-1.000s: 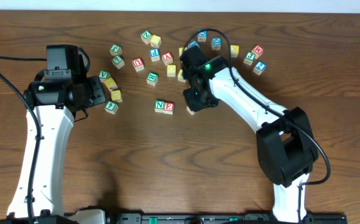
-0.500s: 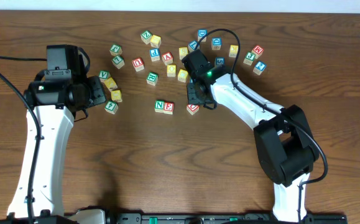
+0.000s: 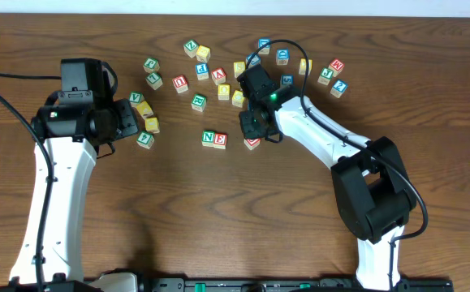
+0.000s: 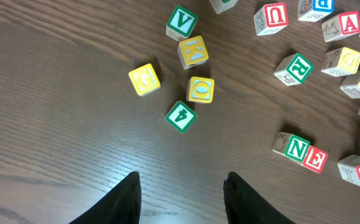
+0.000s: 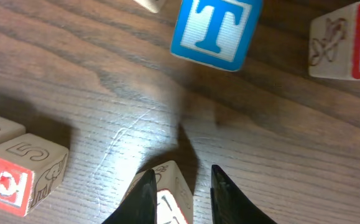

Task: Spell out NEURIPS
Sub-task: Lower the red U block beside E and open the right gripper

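Right gripper (image 5: 181, 180) closed tighter over red-lettered block (image 3: 252, 143).

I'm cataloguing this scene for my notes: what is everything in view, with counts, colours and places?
table: one, dark brown wood, under everything
N block and E block: two, green and red, touching, mid-table
red-lettered block: one, just right of the E block
cluster: five blocks, three yellow, two green, ahead of the left gripper
other letter blocks: around twenty, mixed colours, scattered beyond the pair
left arm, right arm: two, white and black
left gripper: open, over bare wood
right gripper: straddles the red-lettered block, grip unclear
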